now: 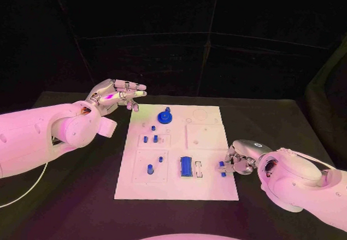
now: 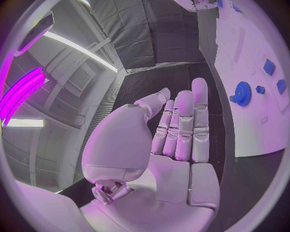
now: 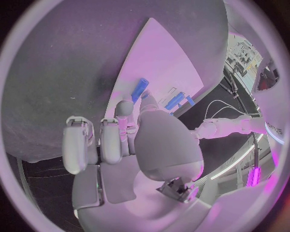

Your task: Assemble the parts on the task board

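The white task board (image 1: 205, 190) lies in the middle of the black table. On it are a blue gear (image 1: 165, 117) (image 2: 242, 93), several small blue pegs (image 1: 145, 139) (image 2: 269, 66) and a long blue block (image 1: 186, 166) (image 3: 175, 100). My right hand (image 1: 238, 160) (image 3: 130, 140) is above the board's right edge. Its thumb and one finger are closing above a small blue part (image 1: 222, 165) (image 3: 139, 90) that lies on the board. My left hand (image 1: 116, 93) (image 2: 175, 140) hovers beyond the board's far left corner with its fingers straight and nothing in it.
Black table (image 1: 284, 121) surrounds the board, with dark curtains behind it. A white cable (image 1: 15, 198) runs over the table near my left arm. The board's near part (image 1: 177, 191) is bare.
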`<state>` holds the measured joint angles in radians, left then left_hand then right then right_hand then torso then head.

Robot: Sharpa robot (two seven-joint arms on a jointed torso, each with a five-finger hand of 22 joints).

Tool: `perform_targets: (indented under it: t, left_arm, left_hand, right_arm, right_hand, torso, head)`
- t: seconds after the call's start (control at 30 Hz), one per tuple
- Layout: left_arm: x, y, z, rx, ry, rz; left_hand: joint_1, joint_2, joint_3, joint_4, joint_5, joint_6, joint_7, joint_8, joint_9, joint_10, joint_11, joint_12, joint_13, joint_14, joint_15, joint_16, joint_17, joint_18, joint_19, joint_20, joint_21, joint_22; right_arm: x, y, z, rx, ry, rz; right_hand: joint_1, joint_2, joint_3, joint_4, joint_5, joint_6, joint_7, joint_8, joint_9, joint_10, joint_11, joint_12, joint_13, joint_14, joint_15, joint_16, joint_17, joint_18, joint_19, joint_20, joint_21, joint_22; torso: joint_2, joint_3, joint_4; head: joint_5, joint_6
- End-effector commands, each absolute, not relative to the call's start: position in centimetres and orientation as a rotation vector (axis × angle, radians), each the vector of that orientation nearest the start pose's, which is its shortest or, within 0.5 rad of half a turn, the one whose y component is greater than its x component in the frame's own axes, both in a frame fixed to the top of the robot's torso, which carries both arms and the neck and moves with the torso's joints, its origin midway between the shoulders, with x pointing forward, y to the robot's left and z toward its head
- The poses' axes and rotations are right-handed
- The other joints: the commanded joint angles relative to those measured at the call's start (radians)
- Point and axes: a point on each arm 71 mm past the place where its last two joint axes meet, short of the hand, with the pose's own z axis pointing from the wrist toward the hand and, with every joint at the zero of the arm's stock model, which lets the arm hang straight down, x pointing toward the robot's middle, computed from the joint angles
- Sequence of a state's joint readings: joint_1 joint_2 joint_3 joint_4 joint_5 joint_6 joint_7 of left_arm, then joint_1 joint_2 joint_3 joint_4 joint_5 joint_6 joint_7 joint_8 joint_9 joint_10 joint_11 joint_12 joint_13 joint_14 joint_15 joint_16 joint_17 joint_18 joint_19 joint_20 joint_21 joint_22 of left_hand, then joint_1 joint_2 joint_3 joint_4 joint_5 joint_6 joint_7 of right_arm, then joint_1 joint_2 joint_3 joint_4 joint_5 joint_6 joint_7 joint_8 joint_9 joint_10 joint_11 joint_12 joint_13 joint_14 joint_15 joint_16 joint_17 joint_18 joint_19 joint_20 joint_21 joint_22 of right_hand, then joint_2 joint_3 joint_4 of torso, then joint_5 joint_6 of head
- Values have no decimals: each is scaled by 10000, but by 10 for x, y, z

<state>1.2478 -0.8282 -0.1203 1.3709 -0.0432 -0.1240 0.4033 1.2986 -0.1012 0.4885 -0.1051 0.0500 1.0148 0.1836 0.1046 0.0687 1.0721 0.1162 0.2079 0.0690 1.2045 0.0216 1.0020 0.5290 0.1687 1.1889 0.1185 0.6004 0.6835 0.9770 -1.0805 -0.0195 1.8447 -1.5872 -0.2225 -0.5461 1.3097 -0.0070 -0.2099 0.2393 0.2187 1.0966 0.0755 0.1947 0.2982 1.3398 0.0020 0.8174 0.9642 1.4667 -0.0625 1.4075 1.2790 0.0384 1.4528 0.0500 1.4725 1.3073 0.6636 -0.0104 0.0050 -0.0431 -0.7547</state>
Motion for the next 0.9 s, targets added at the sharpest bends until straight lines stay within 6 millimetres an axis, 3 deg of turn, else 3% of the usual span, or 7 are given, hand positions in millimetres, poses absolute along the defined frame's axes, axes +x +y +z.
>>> perform_targets:
  t: [0.03, 0.27, 0.37, 0.47, 0.63, 0.8, 0.9]
  left_arm:
    - [511, 239, -189, -10205, 15030, -15719]
    - [511, 239, -189, -10207, 15044, -15719]
    - [511, 239, -189, -10207, 15048, -15718]
    - [511, 239, -189, -10211, 15051, -15713]
    - [510, 239, -190, -10216, 15050, -15701]
    - [510, 240, -190, -10218, 15051, -15700]
    - [510, 240, -190, -10220, 15049, -15694]
  left_hand:
    - [75, -7, 15, -71, 6, -6, 36, 49, -12, -68, -8, 32, -12, -79, 19, -31, -10, 143, -71, 8, -46, -16]
    - [75, -7, 15, -71, 6, -6, 36, 49, -12, -68, -8, 32, -12, -79, 19, -31, -10, 143, -71, 8, -46, -16]
    - [75, -7, 15, -71, 6, -6, 36, 49, -12, -68, -8, 32, -12, -79, 19, -31, -10, 143, -71, 8, -46, -16]
    - [75, -7, 15, -71, 6, -6, 36, 49, -12, -68, -8, 32, -12, -79, 19, -31, -10, 143, -71, 8, -46, -16]
    - [89, -4, 16, -90, 5, -5, 39, 54, -12, -76, -5, 49, -14, -86, 18, -27, -27, 143, -73, 6, -48, -19]
    - [89, -4, 16, -90, 5, -5, 39, 54, -12, -76, -5, 49, -14, -86, 18, -27, -27, 143, -73, 6, -48, -19]
    - [89, -4, 16, -90, 5, -5, 39, 54, -12, -76, -5, 49, -14, -86, 18, -27, -27, 143, -73, 6, -48, -19]
  right_arm:
    - [384, -238, -256, -1034, 20123, 2339]
    - [388, -228, -259, -1846, 19987, 2051]
    - [389, -224, -259, -2203, 19938, 1931]
    - [388, -221, -260, -2479, 19912, 1837]
    - [387, -220, -259, -2301, 19916, 1954]
    - [384, -221, -254, -898, 19771, 2646]
    - [381, -223, -250, 371, 19667, 3283]
  right_hand:
    - [142, -46, -43, -57, -44, 45, 15, -54, -34, 42, -33, -50, -16, 498, -30, -76, -25, 39, -11, -4, -20, 1010]
    - [946, 112, 134, -502, -57, 60, 2, -105, 11, -1, -63, -154, -45, 496, -61, -101, -27, 46, -32, -29, -45, 989]
    - [1561, 267, 426, -865, -711, 84, -8, -139, 26, -31, -82, -236, -76, 498, -83, -103, -8, 41, -22, -57, -41, 1005]
    - [1943, 353, 678, -1106, -692, 105, -11, -184, 21, -68, -95, -321, -113, 499, -92, -107, 4, 39, -20, -71, -42, 1010]
    - [1863, 324, 904, -1057, 231, 135, 1, -303, -16, -84, -91, -466, -188, 496, -81, -135, -9, 39, -18, -68, -48, 1013]
    - [1595, 256, 1293, -738, 1830, 178, -28, -428, -50, -23, -116, -469, -154, 518, -100, -103, 72, 28, 24, -83, -19, 1066]
    - [1389, 163, 1531, -486, 2244, 193, -39, -481, -56, 24, -123, -456, -129, 527, -102, -87, 109, 21, 46, -84, -3, 1094]
  torso:
    - [-5, -3, 2]
    - [-10, -7, 1]
    - [-13, -8, 5]
    - [-12, -14, 2]
    - [-18, -11, -5]
    - [-21, -9, 3]
    - [-19, -6, 6]
  head:
    - [-6, -28]
    - [2, -34]
    - [1, -43]
    - [2, -46]
    - [0, -30]
    - [-17, -34]
    - [-3, -30]
